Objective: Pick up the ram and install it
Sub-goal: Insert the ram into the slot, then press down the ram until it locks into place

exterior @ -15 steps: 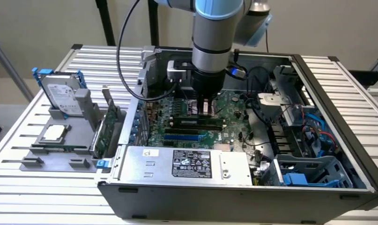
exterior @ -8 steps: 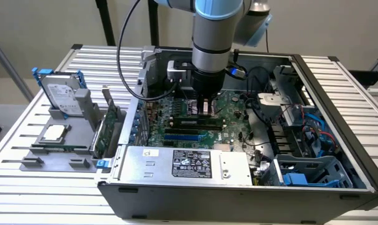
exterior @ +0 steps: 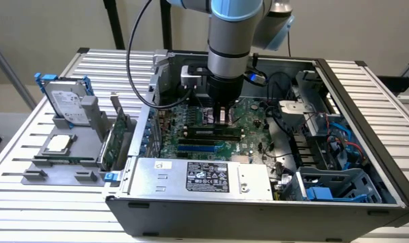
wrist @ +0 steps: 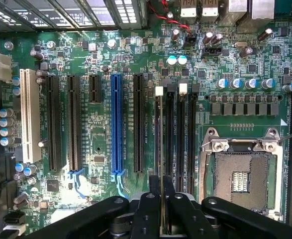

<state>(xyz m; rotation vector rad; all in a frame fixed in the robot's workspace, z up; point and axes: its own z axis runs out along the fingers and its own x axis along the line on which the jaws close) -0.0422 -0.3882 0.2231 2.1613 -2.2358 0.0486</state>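
Item: my claw (wrist: 161, 209), centre of exterior frame, closed on ram (wrist: 159, 164), held edge-on over memory slots (wrist: 178, 134) on motherboard (wrist: 101, 149). Step: insertion. Next need, I judge: exact alignment, straight press.

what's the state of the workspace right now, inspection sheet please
surface: slatted metal table carrying an open computer case
job's things: ram seen edge-on, lined up along a memory slot
clutter: hard drive and expansion card at the exterior view's left
grippers: gripper low over the motherboard, jaws shut on the ram
cables: black cable off the arm; blue cables in case
surroundings: plain wall
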